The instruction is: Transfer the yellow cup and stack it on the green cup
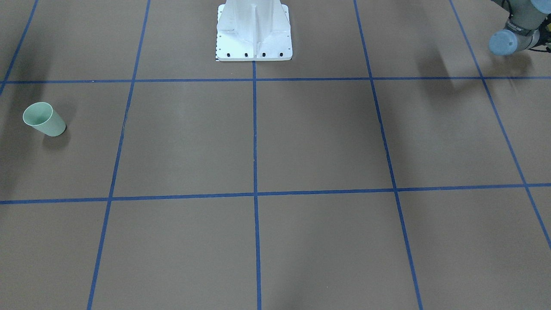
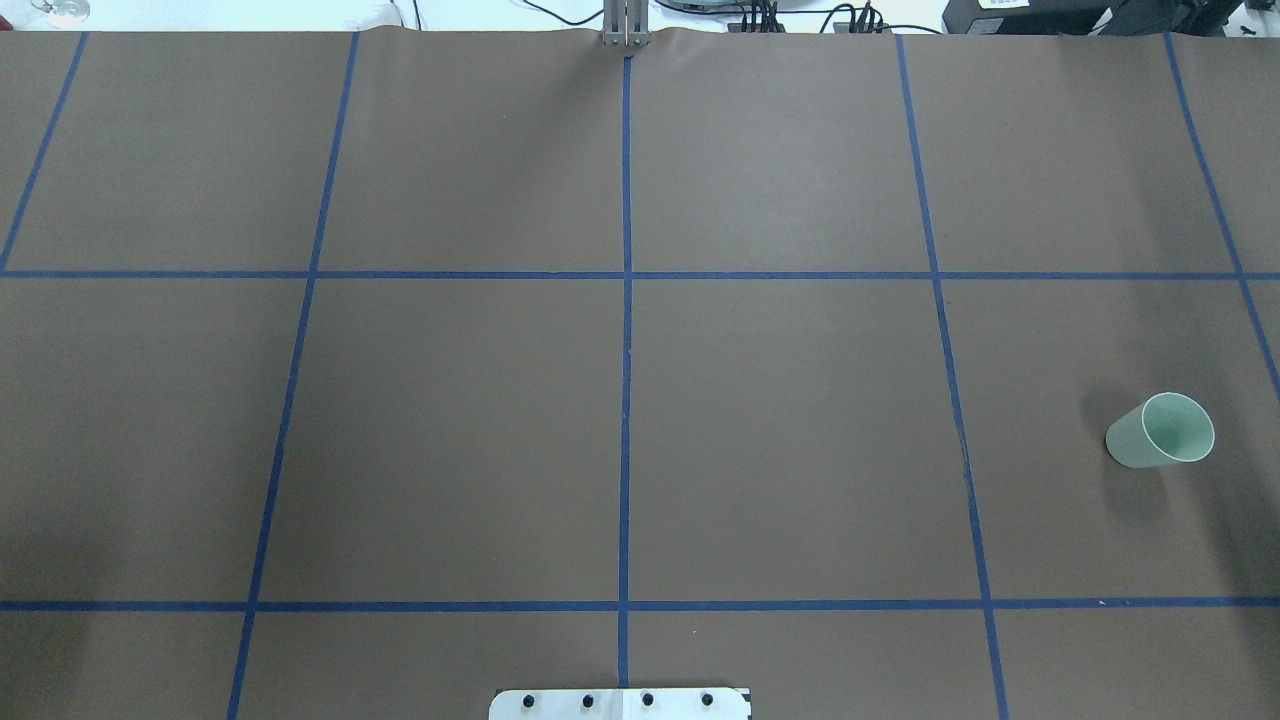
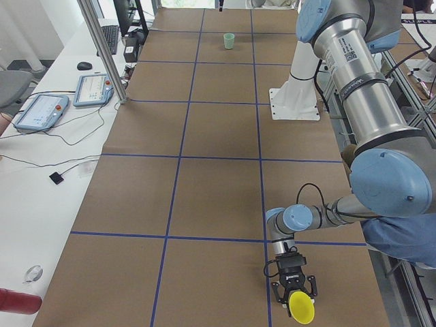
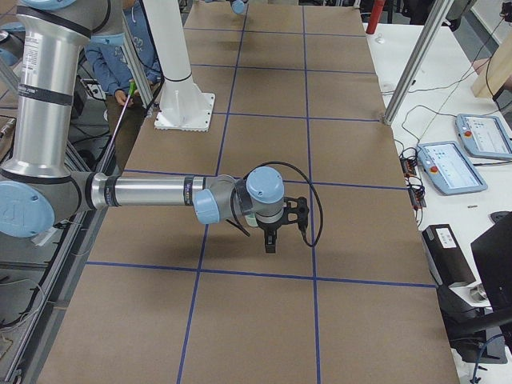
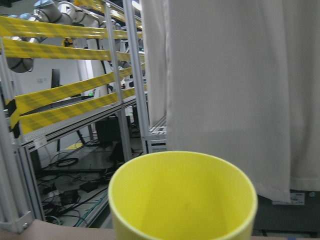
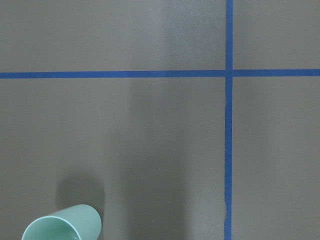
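The green cup (image 1: pixel 44 119) stands upright on the brown table, on the robot's right side; it also shows in the overhead view (image 2: pixel 1160 432), far off in the exterior left view (image 3: pixel 229 41), and at the bottom left of the right wrist view (image 6: pixel 62 227). The yellow cup (image 3: pixel 300 306) is held in the left gripper (image 3: pixel 293 291), mouth turned outward, near the table's left end. Its rim fills the bottom of the left wrist view (image 5: pixel 182 195). The left gripper is shut on it. The right gripper (image 4: pixel 270 242) hangs above the table, fingers down; it is open.
The robot's white pedestal (image 1: pixel 254 32) stands at the middle of the robot's side of the table. Blue tape lines (image 2: pixel 626 330) divide the brown mat into squares. Tablets and cables (image 3: pixel 41 112) lie on the white side table, and a left arm joint (image 1: pixel 512 34) shows at the corner.
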Controlling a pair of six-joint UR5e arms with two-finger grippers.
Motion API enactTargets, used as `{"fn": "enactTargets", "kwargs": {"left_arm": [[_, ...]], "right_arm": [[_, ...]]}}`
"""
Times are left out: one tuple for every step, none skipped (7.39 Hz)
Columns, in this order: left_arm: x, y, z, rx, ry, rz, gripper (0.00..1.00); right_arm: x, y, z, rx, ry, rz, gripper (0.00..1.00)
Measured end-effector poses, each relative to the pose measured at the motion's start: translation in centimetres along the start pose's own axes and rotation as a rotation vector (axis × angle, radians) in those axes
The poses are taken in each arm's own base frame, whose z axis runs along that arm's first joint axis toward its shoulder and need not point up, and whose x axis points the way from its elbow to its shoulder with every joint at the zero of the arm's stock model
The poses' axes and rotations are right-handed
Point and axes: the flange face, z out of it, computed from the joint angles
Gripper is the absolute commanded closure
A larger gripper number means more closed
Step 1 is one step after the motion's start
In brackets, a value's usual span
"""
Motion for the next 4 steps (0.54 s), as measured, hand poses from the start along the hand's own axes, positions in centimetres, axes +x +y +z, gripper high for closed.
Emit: {"fn": "enactTargets", "kwargs": {"left_arm": [[1.8,-0.5,-0.5,-0.01,0.135,0.005,0.63],[4.0,-0.6,-1.9,-0.033,0.266,0.009,0.63],[7.3,0.0,-4.9,-0.056,0.406,0.023,0.63],[10.9,0.8,-8.5,-0.056,0.534,0.046,0.63]], "right_arm": [[-0.6,-0.9,-0.4,0.015,0.007,-0.014,0.0],[-1.0,-1.7,-0.6,0.026,0.016,-0.024,0.0],[-1.2,-2.0,-0.7,0.029,0.018,-0.027,0.0],[-1.4,-2.2,-0.7,0.031,0.015,-0.029,0.0]]}}
